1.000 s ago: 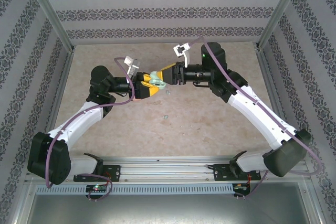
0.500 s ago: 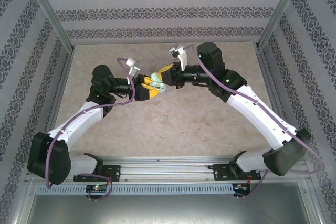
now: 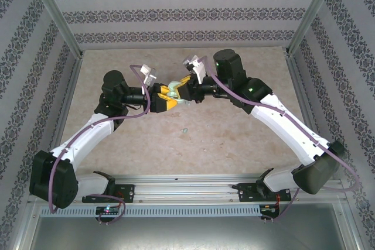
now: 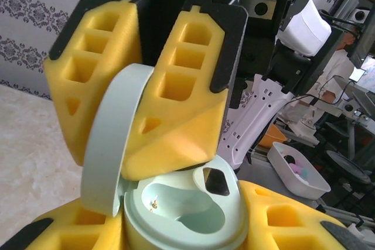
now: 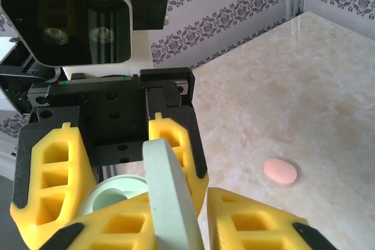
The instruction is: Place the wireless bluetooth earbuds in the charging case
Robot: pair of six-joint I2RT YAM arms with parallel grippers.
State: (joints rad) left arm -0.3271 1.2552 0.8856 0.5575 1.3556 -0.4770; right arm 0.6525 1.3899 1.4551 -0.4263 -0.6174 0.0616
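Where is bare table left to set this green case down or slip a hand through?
Widest: the near middle, between the left arm, right arm and front rail, bare except one tiny earbud. Also the strip along the back wall. Crowded: centre-far, where both jaws clamp the green case and its lid.

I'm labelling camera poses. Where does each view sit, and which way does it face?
Top: above and behind, looking down on the table; left arm and right arm whole, left gripper and right gripper meeting at the case.
Left wrist: on the left arm, facing the right arm; own fingers beside the case.
Right wrist: facing the left arm's camera; own fingers at the lid.
Both wrist views share case and lid.
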